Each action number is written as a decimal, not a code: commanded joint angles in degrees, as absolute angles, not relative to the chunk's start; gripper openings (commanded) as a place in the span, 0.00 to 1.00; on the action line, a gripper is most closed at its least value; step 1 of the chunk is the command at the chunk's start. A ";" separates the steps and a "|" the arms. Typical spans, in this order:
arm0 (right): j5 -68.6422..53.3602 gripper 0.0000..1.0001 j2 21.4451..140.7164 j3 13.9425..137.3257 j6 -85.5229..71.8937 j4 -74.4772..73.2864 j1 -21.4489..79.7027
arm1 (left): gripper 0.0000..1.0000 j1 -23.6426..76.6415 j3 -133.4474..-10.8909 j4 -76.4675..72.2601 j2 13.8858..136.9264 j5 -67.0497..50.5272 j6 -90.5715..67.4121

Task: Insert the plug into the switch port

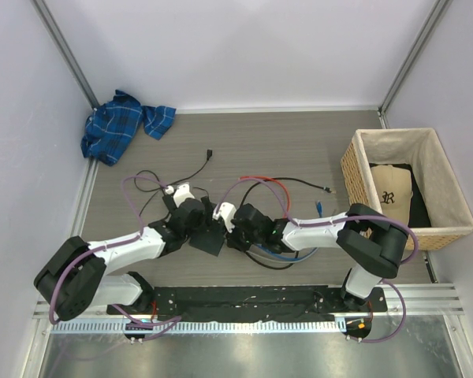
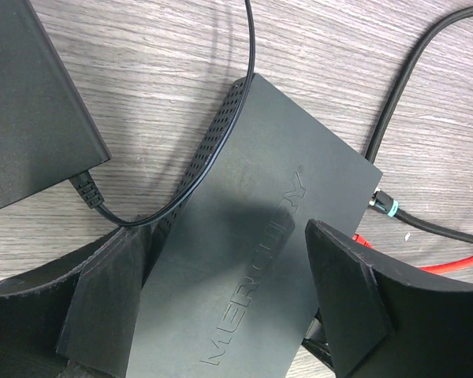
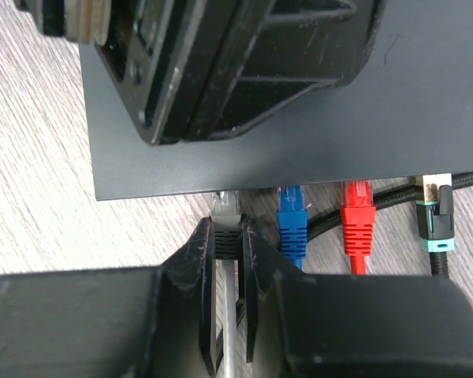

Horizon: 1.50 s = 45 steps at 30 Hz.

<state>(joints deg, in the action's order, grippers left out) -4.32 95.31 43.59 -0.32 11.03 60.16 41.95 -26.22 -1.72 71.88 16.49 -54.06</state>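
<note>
The switch [image 3: 299, 142] is a flat dark grey box with "MERCURY" embossed on top [image 2: 252, 260]. It lies between the arms [image 1: 209, 242]. My left gripper [image 2: 229, 264] straddles it, one finger against each long side, and is opening. My right gripper [image 3: 229, 228] is shut on a grey plug [image 3: 227, 227] with a grey cable. The plug's clear tip [image 3: 227, 201] is at the switch's front edge, left of a blue plug [image 3: 292, 224]. The port itself is hidden under the edge. The right gripper shows in the top view [image 1: 236, 230].
A red plug [image 3: 358, 220] and a teal-collared black braided cable [image 3: 435, 224] sit in the same edge. A black adapter brick [image 2: 24, 102] with a thin cord lies left of the switch. A blue plaid cloth [image 1: 122, 126] lies far left and a wicker basket [image 1: 402, 189] stands right.
</note>
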 commanded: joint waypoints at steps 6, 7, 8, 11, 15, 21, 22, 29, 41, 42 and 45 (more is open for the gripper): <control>2.37 0.15 90.53 45.01 3.51 30.34 59.24 | 0.85 47.73 -28.12 1.91 70.14 4.03 -58.81; 2.29 0.20 90.27 44.39 3.69 27.89 59.24 | 0.86 47.46 -28.12 2.80 69.96 4.83 -58.10; 2.29 0.22 90.09 43.78 4.04 26.90 59.15 | 0.87 46.85 -28.30 4.47 69.87 6.66 -57.49; 3.07 0.33 89.12 41.14 3.26 24.26 59.06 | 0.91 45.36 -28.65 7.63 69.44 8.34 -55.55; 1.94 0.47 86.84 38.68 2.55 20.15 58.98 | 0.96 44.21 -29.97 11.86 66.89 11.41 -53.53; -1.49 0.69 78.59 41.12 1.68 10.92 55.38 | 1.00 42.10 -35.59 21.35 59.61 17.48 -49.49; -0.80 0.70 77.62 41.74 1.23 10.03 54.07 | 1.00 40.79 -36.47 22.58 58.81 18.97 -48.44; 12.36 0.87 68.21 47.98 -7.11 4.22 40.80 | 1.00 33.32 -50.59 36.61 53.70 26.08 -41.59; 42.88 1.00 35.00 45.97 -8.35 -8.61 33.22 | 1.00 32.78 -63.63 45.44 33.96 46.23 -29.45; 44.02 1.00 33.07 45.79 -7.74 -9.74 33.22 | 1.00 32.78 -63.37 44.83 32.19 46.67 -27.79; 46.39 1.00 26.56 45.26 -5.72 -12.29 33.22 | 1.00 32.78 -62.58 43.42 26.12 47.28 -26.02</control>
<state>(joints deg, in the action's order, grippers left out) 38.11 31.77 45.80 -8.21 -7.66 33.26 32.97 -62.54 43.57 31.46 42.52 -31.03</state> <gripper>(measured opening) 0.996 0.995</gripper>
